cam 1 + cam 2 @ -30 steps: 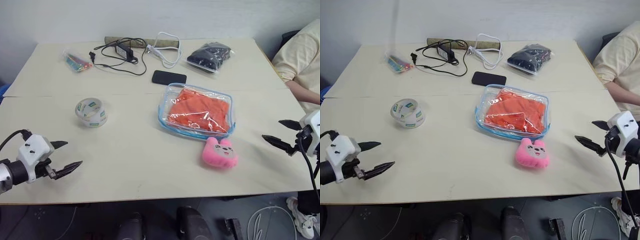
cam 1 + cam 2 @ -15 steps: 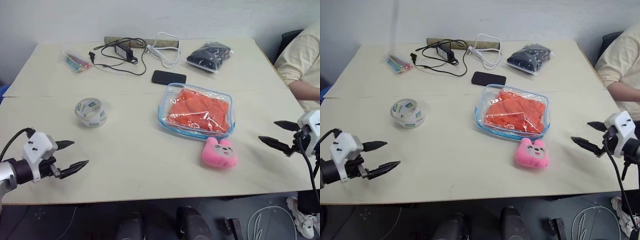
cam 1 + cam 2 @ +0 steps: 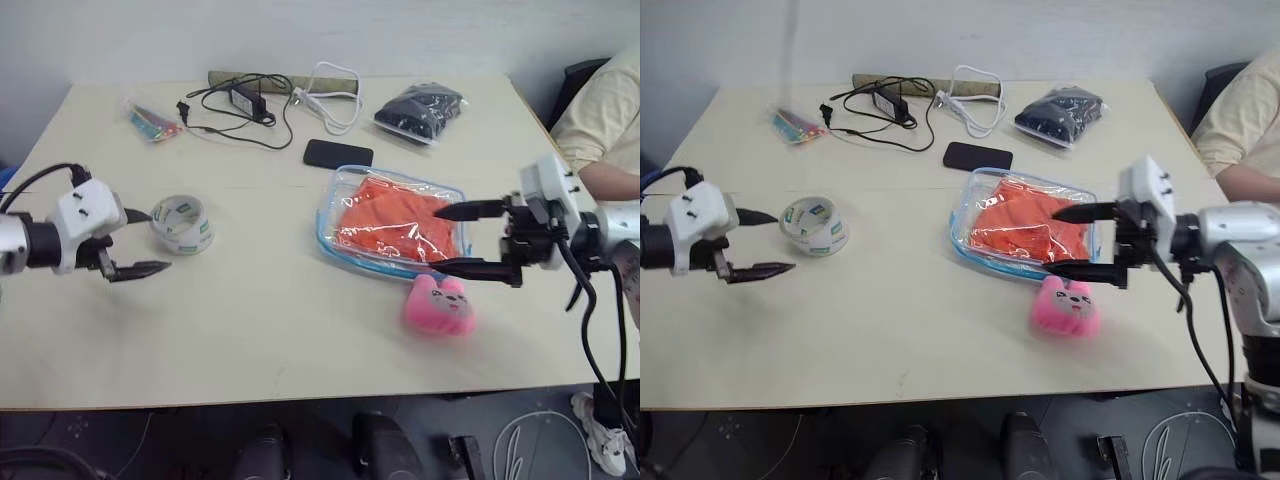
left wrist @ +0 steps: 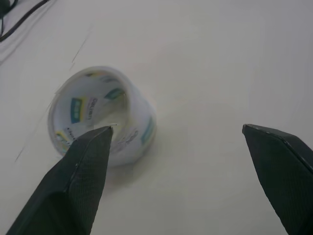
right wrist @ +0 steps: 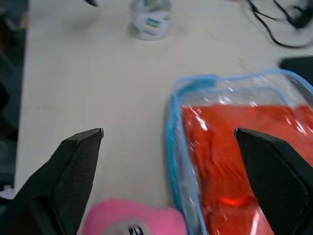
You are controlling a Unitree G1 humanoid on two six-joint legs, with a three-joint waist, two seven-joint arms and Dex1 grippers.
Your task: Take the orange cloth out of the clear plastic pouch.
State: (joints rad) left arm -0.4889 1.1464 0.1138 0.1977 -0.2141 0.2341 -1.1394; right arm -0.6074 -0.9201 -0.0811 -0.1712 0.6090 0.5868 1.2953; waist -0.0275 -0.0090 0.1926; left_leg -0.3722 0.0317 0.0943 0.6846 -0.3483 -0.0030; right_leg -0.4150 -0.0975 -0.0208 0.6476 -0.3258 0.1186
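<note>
The orange cloth (image 3: pixel 395 225) lies folded inside the clear plastic pouch (image 3: pixel 324 236), which has blue trim and rests flat right of the table's centre. My right gripper (image 3: pixel 440 238) points leftward over the pouch's right side, open. One finger is above the cloth, the other above the pouch's near edge. The right wrist view shows the cloth (image 5: pixel 230 156) and the pouch's blue rim (image 5: pixel 171 127) between its spread fingers (image 5: pixel 78 161). My left gripper (image 3: pixel 158 240) hovers open at the left, just beside a tape roll (image 3: pixel 182 223), holding nothing.
A pink plush toy (image 3: pixel 438 305) sits against the pouch's near edge. Behind the pouch are a black phone (image 3: pixel 338 154), a bag of black items (image 3: pixel 420 112), cables (image 3: pixel 240 105) and a small colourful packet (image 3: pixel 155 122). A person (image 3: pixel 600 120) sits at the far right.
My right gripper swung left from the table's right edge to over the pouch. My left gripper rose and moved forward to the tape roll. Both stayed open.
</note>
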